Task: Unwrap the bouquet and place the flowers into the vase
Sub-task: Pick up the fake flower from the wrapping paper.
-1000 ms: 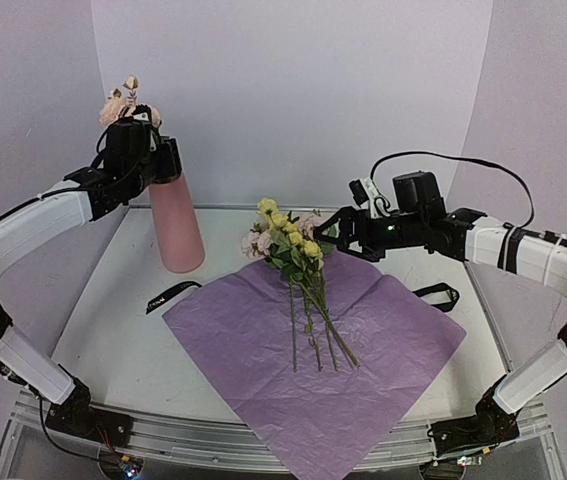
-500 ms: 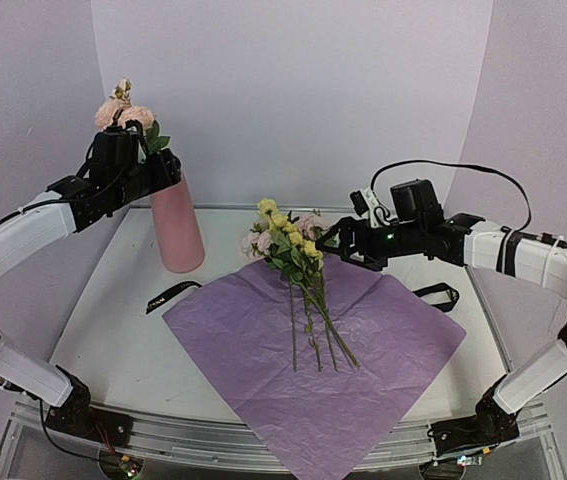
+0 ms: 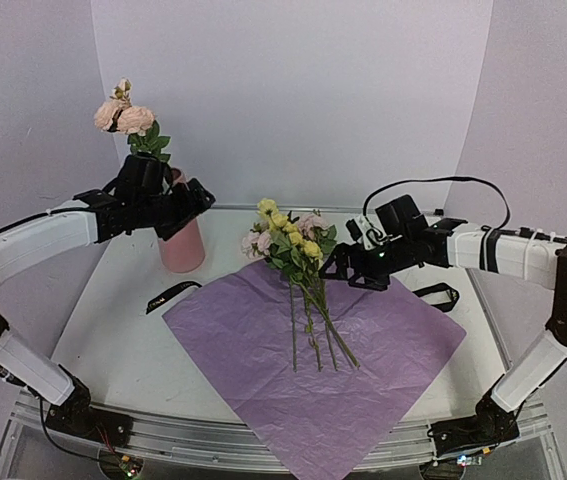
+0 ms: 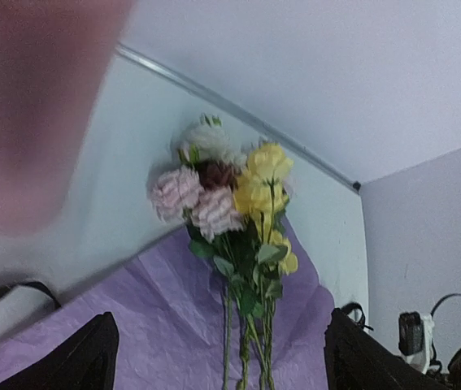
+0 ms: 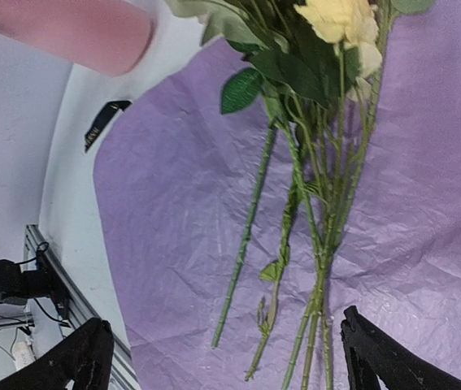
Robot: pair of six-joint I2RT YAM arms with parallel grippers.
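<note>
My left end effector [image 4: 220,325] hangs released at the far left of the worktop [image 3: 113,340]. Its fingers are spread wide with nothing between them, and from the top camera it covers the upper part of the vase [image 3: 183,250]; whether it touches the vase I cannot tell. The vase stands upright near the far left corner, and a stem with pink blooms [image 3: 123,115] and green leaves rises from it above my wrist. Near the vase's foot a black ribbon [image 3: 171,295] lies on the bare worktop, close to the left corner of the paper sheet [image 3: 263,370], which is spread flat in the middle. The flowers [image 3: 288,242] lie on the sheet, with their yellow, pink and cream heads at its far corner and their thin green stems pointing toward my bases. My right end effector [image 5: 226,321] hovers just right of those heads, fingers wide apart and clasping nothing; whether it brushes a leaf I cannot tell. A second black ribbon [image 3: 438,295] lies off the sheet's right corner.
</note>
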